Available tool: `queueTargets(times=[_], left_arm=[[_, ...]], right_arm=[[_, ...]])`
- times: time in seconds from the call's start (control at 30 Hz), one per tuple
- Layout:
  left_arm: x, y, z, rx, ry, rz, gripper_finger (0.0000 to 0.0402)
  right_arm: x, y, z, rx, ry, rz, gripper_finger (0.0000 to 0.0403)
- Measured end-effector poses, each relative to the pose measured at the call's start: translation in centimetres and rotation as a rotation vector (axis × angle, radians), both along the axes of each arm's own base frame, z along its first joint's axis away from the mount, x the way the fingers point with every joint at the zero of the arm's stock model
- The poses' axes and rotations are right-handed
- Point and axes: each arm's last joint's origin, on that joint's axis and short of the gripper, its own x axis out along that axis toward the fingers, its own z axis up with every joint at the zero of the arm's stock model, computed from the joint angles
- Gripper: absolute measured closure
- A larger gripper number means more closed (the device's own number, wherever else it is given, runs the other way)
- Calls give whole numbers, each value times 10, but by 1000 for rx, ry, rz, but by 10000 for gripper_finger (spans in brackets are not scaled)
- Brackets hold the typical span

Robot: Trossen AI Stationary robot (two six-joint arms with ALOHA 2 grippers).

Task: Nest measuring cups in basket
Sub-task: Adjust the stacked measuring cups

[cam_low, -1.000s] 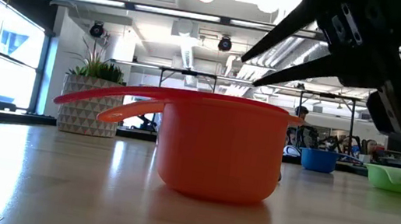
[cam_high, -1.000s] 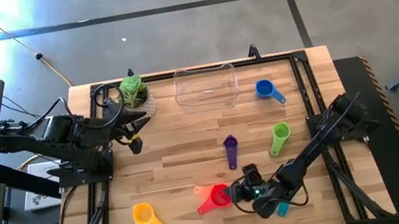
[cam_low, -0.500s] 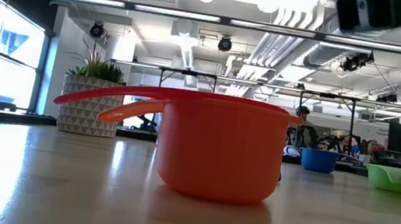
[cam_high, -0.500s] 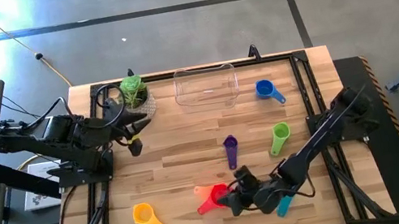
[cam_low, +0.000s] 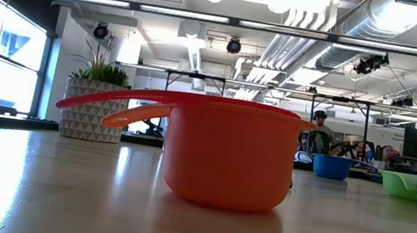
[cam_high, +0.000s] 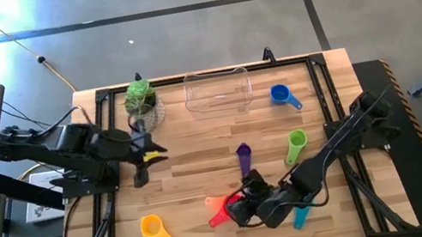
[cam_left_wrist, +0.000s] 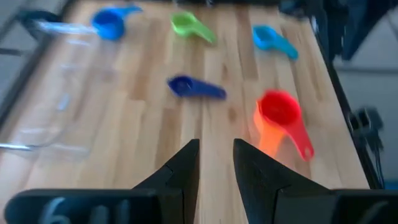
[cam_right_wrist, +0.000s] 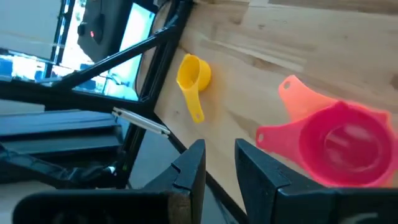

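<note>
The red cup [cam_high: 229, 209] sits nested inside the orange cup [cam_low: 226, 164] near the table's near edge. The yellow cup [cam_high: 154, 228] lies to their left and the teal cup [cam_high: 300, 219] to their right. The purple cup [cam_high: 244, 161], green cup [cam_high: 295, 145] and blue cup [cam_high: 281, 96] lie farther back. The clear basket [cam_high: 218, 91] stands at the far edge. My right gripper [cam_high: 240, 210] hovers just right of the red cup [cam_right_wrist: 345, 146], open by a narrow gap. My left gripper [cam_high: 150, 154] hangs over the table's left part, open by a narrow gap.
A green plant in a white pot [cam_high: 141, 101] stands left of the basket at the far edge. Black frame rails [cam_high: 324, 90] border the table. Bare wood lies between the plant and the yellow cup [cam_right_wrist: 194, 78].
My right gripper has risen out of the low view. My left gripper has swung away from the plant toward the near edge. No cup has moved.
</note>
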Motion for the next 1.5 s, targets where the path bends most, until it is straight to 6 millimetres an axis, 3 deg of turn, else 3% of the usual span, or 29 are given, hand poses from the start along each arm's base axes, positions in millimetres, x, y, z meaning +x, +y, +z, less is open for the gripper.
queueTargets(times=[0.43,0.67,0.93,1.17,1.5], left_arm=[[47,-16,-43,57,253,-178,312],[74,-25,-72,58,363,-230,312],[99,-32,-104,86,452,-254,312],[107,-36,-117,48,483,-297,312],[111,-37,-115,39,443,-297,312]], right_arm=[[16,31,-50,195,71,-10,325],[26,51,-55,222,93,-14,325],[28,65,-79,269,231,-72,325],[26,62,-101,244,327,-148,325],[26,45,-108,213,455,-200,325]])
